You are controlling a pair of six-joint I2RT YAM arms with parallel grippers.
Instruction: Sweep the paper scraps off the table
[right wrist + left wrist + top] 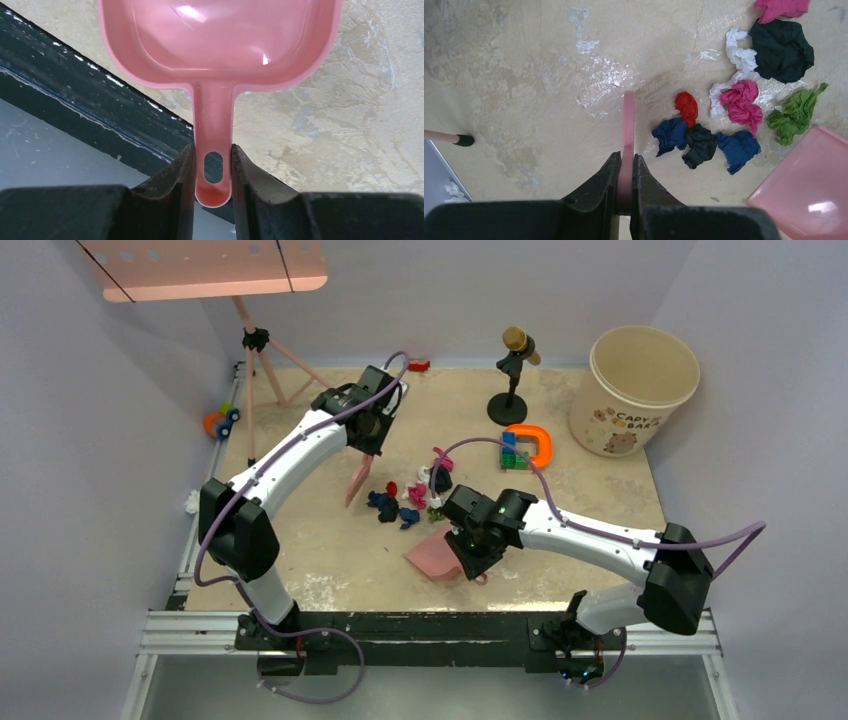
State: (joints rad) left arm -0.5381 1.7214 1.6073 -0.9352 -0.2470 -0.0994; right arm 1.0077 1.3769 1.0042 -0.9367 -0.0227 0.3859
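Observation:
The paper scraps [410, 498] lie bunched in the middle of the table [310, 560]. In the left wrist view they are red [686, 106], navy [671, 135], black [700, 145], blue [738, 147], magenta [741, 100], green [796, 112] and white [736, 55] wads. My left gripper [368, 448] [626, 167] is shut on a pink brush [357, 482] [628, 125] whose tip stands just left of the scraps. My right gripper [470, 555] [213, 167] is shut on the handle of a pink dustpan [432, 558] [220, 40]. The pan is held above the table just in front of the scraps.
A cream bucket [632, 390] stands at the back right. A microphone figure [512, 380], an orange horseshoe piece [535, 445] and a toy block stack [513, 453] are behind the scraps. A red toy car [418, 366] sits at the back edge, a tripod [262, 360] at the back left.

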